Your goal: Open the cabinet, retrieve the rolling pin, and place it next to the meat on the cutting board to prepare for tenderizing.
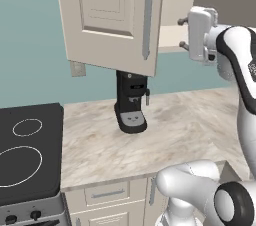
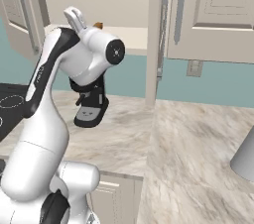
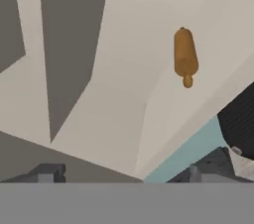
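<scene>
My fingertips [image 3: 47, 173] barely rise at the bottom of the hand view, set wide apart with nothing between them, so my gripper [image 3: 124, 176] is open. In the right base view my own arm covers only the top of the coffee machine [image 2: 92, 106]. Beyond, the cabinet [image 1: 112, 15] stands with both doors swung out. Inside, on its plain beige floor, lies the rolling pin [image 3: 185, 57], well apart from my fingers; in the right base view just its tip [image 2: 98, 25] peeks past my hand.

I see cabinet [image 1: 112, 17] cream, both doors swung open, beige inside. Rolling pin [image 3: 185, 56] orange-brown, lying on cabinet floor, knob visible.
</scene>
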You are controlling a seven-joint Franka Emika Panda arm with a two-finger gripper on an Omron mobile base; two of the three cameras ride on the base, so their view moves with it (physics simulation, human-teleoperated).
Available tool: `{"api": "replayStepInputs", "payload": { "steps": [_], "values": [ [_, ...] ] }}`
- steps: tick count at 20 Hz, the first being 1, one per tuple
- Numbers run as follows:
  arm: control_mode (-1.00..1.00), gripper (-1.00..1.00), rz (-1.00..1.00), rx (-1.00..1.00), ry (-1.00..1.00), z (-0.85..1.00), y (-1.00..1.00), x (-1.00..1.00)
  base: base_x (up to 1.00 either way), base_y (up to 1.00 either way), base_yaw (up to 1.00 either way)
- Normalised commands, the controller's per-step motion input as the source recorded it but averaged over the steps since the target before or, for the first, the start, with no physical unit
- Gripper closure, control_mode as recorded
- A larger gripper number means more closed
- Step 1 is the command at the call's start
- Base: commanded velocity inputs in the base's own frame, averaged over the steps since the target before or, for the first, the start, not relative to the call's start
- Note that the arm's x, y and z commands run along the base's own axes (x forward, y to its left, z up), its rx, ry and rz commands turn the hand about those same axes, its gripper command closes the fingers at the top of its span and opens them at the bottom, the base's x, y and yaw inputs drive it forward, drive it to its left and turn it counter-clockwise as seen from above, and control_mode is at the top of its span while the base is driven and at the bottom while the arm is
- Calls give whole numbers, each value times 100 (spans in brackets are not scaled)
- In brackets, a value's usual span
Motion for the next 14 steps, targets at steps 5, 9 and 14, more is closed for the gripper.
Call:
{"api": "replayStepInputs", "payload": {
  "steps": [5,9,14],
  "values": [
    [-100,-100,12,13,11,-10,30,41,0,0,0],
    [-100,-100,12,10,7,-8,40,28,0,0,0],
    [-100,-100,12,7,5,-9,43,21,0,0,0]
  ]
}}
